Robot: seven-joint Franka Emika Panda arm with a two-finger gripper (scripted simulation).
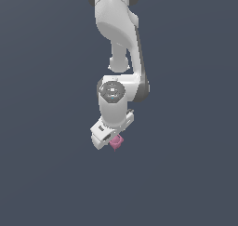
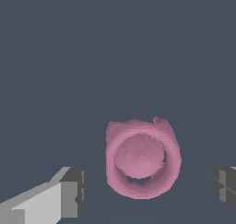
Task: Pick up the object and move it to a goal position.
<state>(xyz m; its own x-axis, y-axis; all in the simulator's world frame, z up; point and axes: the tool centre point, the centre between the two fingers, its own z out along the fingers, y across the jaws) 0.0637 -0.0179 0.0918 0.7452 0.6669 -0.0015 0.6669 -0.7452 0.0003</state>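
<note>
Hanging from the top edge of the exterior view, the white arm (image 1: 118,43) comes down through the middle of a flat, even slate-grey ground (image 1: 42,127) that runs unbroken to all four edges. On the exterior view's left the grey lies bare from the border right up to the arm; on the exterior view's right it is just as plain, and below the wrist it spreads wide to the lower edge. No rim, wall or seam shows anywhere on it.

At the arm's lower end the gripper (image 1: 111,140) points down and is turned at a slant. The object (image 1: 116,142) sits at its tip, peeping out on the side toward the exterior view's right, with a small point showing at its lower edge.

In the wrist view, one finger (image 2: 69,193) shows as a pale bar ending in a dark grey pad, and the other finger (image 2: 226,186) shows only as a dark grey block at the frame's border. The jaws stand wide apart, with grey ground visible between each pad and the object (image 2: 140,158), so neither pad touches it. The pink thing lies between them, nearer the second finger. It reads as a knobbly ring-like shell around a smooth rounded dome, with a small nub on its outline and a dark gap low in the rim.
</note>
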